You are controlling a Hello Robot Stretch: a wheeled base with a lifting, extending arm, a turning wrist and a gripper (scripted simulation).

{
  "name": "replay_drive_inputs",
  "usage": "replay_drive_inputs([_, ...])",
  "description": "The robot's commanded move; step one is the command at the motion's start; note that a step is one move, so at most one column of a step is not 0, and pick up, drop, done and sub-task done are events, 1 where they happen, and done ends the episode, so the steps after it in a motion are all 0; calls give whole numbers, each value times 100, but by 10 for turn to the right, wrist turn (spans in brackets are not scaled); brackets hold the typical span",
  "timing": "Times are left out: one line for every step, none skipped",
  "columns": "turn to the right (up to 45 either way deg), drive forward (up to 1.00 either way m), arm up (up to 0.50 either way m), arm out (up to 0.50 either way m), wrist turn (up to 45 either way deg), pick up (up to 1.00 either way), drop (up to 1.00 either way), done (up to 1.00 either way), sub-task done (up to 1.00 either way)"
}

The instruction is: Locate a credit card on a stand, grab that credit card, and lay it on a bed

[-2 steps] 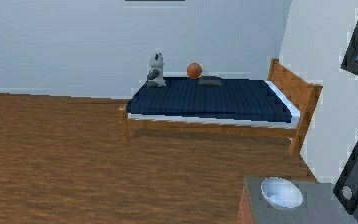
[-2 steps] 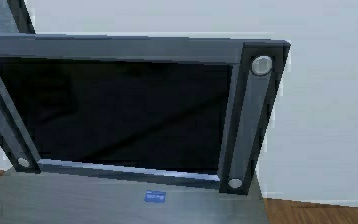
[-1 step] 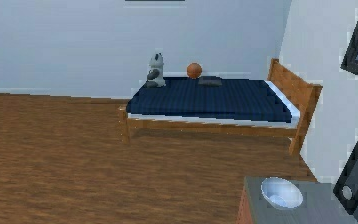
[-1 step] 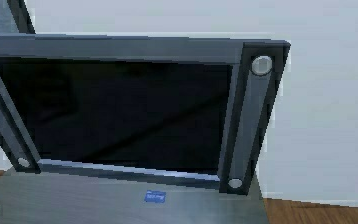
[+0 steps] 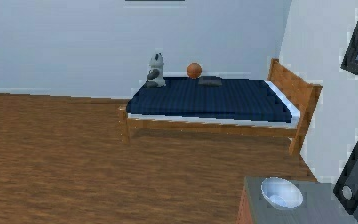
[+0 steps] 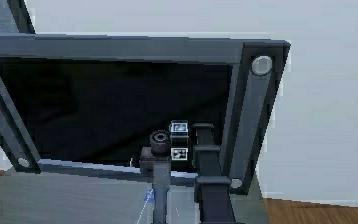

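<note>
A bed [image 5: 212,100] with a blue mattress and a wooden frame stands against the far wall in the forward view. The grey stand [image 6: 67,195] carries a large dark-screened television [image 6: 117,100]. My arm [image 6: 212,185] rises over the stand top, and the gripper [image 6: 150,158] sits in front of the screen's lower edge. A thin pale sliver [image 6: 147,203] lies just below it on the stand; I cannot make out what it is. I cannot tell whether the gripper holds anything.
On the bed sit a grey-and-white figure [image 5: 155,70], an orange ball [image 5: 194,71] and a flat dark thing [image 5: 211,81]. A white bowl [image 5: 281,192] rests on the stand's corner [image 5: 249,205]. Open wooden floor [image 5: 77,160] lies between me and the bed.
</note>
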Motion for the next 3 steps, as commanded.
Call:
replay_drive_inputs([0, 0, 0, 0, 450, 0, 0, 0, 0])
replay_drive_inputs([0, 0, 0, 0, 450, 0, 0, 0, 0])
replay_drive_inputs([0, 0, 0, 0, 450, 0, 0, 0, 0])
